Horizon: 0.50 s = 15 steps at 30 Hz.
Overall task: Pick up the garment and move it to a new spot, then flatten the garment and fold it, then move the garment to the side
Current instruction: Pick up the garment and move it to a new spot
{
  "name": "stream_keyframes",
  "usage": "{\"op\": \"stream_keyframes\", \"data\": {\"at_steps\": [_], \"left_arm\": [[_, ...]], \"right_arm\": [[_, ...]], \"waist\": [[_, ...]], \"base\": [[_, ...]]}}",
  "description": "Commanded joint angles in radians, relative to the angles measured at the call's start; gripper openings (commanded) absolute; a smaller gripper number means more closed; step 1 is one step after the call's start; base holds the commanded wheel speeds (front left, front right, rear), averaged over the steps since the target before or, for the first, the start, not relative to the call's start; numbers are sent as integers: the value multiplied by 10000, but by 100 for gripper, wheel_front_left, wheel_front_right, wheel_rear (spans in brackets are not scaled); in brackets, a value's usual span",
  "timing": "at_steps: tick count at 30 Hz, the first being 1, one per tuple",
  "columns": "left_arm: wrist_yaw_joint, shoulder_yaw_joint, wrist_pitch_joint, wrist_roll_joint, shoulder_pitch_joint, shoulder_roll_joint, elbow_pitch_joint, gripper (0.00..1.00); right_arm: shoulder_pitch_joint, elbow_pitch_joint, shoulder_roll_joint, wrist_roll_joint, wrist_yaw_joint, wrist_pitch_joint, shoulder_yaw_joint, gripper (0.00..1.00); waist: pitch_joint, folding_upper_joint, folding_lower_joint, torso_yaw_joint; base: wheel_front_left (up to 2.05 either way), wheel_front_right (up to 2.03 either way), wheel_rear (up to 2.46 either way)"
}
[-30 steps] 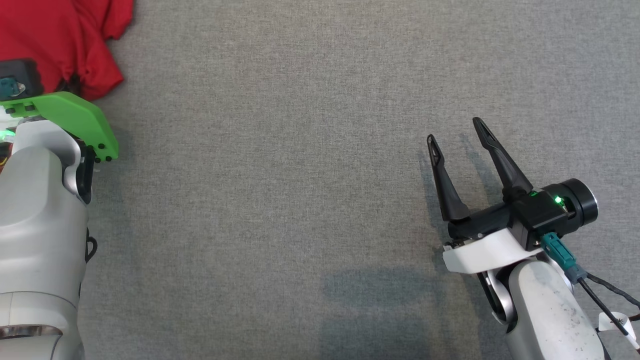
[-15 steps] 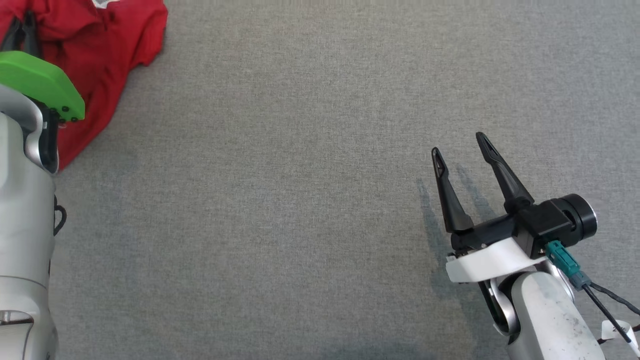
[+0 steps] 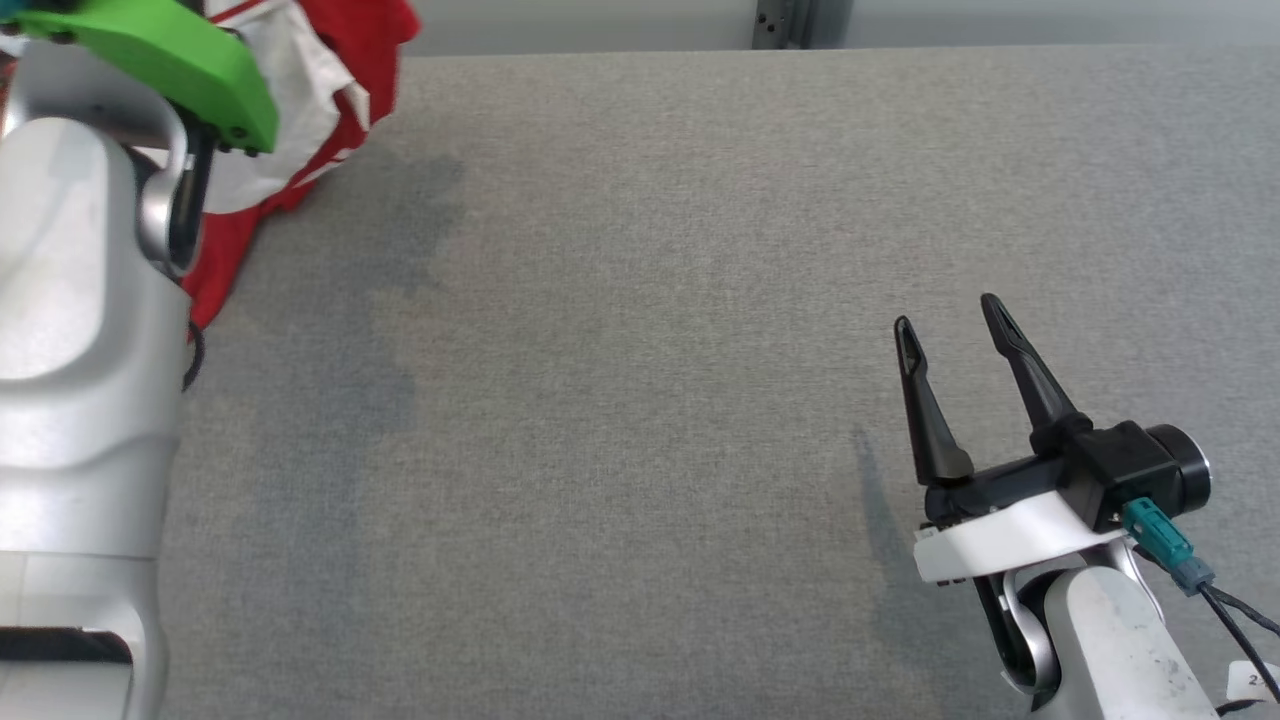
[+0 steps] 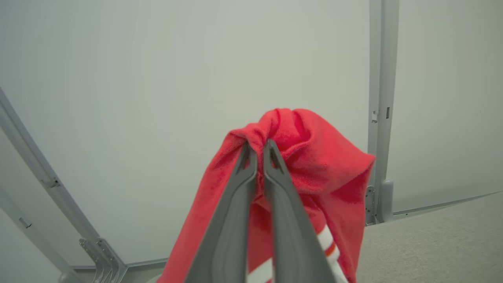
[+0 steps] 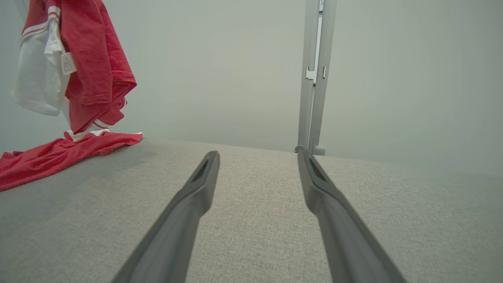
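Two tools, one red-and-white garment (image 4: 314, 157): the left tool (image 4: 259, 147) is pinched tight on a bunched fold of the cloth, which drapes over its tips and hangs below them, its long axis running top to bottom from the pinch towards the grey desk (image 3: 650, 350). From the right wrist, the lower end of the garment can be seen trailing on the desk beneath the hanging part, so it is not wholly clear of the surface. The right tool (image 3: 948, 315) stands wide apart and empty, low over bare desk, and the garment lies ahead of it and far off to its left, well apart. The left arm is plainly the nearer, being the one that holds the cloth. The carry to a new spot looks to be the step in hand, and the open stretch of desk to the right of the left tool seems the likely place to set it down, though the trailing end could drag on the way
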Motion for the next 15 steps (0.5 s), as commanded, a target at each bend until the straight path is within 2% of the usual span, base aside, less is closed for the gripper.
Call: {"op": "stream_keyframes", "data": {"at_steps": [1,10,15], "left_arm": [[-48,-120,180,-151,283,-140,-464,0],[65,-1261,1613,-680,2486,-911,-4174,0],[283,-1942,1674,-770,4087,-1370,-4465,0]], "right_arm": [[156,-7,-38,84,1,-31,-94,100],[506,-62,-35,324,1,-31,-789,100],[413,-102,-35,447,1,-31,-914,100]], "waist": [[-487,-1,0,-550],[-548,-1,0,-1672],[-122,-1,0,-2289]], "base": [[0,0,0],[0,0,0],[0,0,0]]}}
